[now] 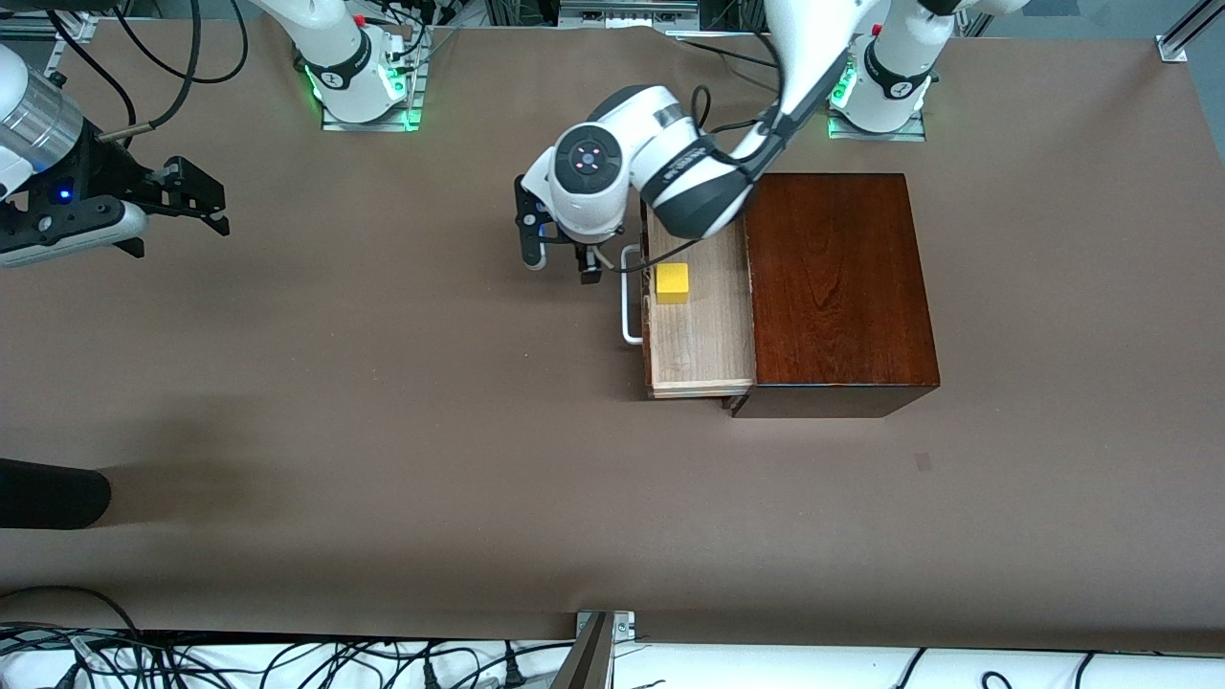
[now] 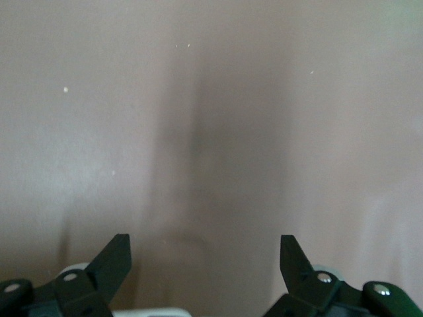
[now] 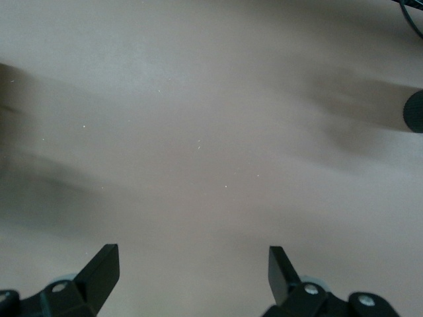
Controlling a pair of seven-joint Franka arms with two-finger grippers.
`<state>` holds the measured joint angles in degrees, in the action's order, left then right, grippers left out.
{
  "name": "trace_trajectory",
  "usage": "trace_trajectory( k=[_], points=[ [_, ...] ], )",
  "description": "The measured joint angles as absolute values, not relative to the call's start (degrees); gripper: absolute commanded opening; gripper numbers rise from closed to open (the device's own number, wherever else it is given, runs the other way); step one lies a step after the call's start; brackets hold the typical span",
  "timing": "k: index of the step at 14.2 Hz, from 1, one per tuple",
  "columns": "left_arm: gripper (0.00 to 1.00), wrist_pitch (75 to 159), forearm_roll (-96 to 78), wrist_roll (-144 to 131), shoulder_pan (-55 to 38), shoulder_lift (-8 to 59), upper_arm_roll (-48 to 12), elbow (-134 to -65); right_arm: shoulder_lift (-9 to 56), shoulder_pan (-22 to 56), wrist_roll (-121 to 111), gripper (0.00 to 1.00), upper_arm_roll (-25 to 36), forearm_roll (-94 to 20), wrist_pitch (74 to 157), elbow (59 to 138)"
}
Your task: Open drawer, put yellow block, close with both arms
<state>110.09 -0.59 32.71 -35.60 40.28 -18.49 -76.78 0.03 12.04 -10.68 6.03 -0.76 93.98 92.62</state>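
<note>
The dark reddish-brown box stands toward the left arm's end of the table. Its pale-wood drawer is pulled out, with the white bar handle at its front. The yellow block lies in the drawer close to the handle. My left gripper is open and empty, well above the table just in front of the handle; its wrist view shows bare table and a bit of the handle between the fingers. My right gripper is open and empty, waiting at the right arm's end; its wrist view shows bare table.
A black rounded object juts in at the right arm's end of the table, nearer the front camera, and shows in the right wrist view. Cables run along the table's near edge.
</note>
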Motion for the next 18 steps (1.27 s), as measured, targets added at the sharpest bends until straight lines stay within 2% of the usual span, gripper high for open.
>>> trace_trajectory(
  k=[4,12,18],
  points=[
    [1.00,109.1,0.1,37.4,-35.1,42.4,-17.4,-76.9,0.1,12.2,-10.7,1.00,5.9,2.5,94.4,92.6],
    [1.00,92.8,0.3,39.5,-29.0,41.5,-17.3,-76.1,0.2,12.3,-10.5,1.00,6.0,3.0,95.2,91.3],
    [1.00,85.0,5.7,39.7,-26.4,39.8,-17.2,-76.1,0.3,12.4,-10.2,1.00,5.5,3.0,95.2,91.3]
  ],
)
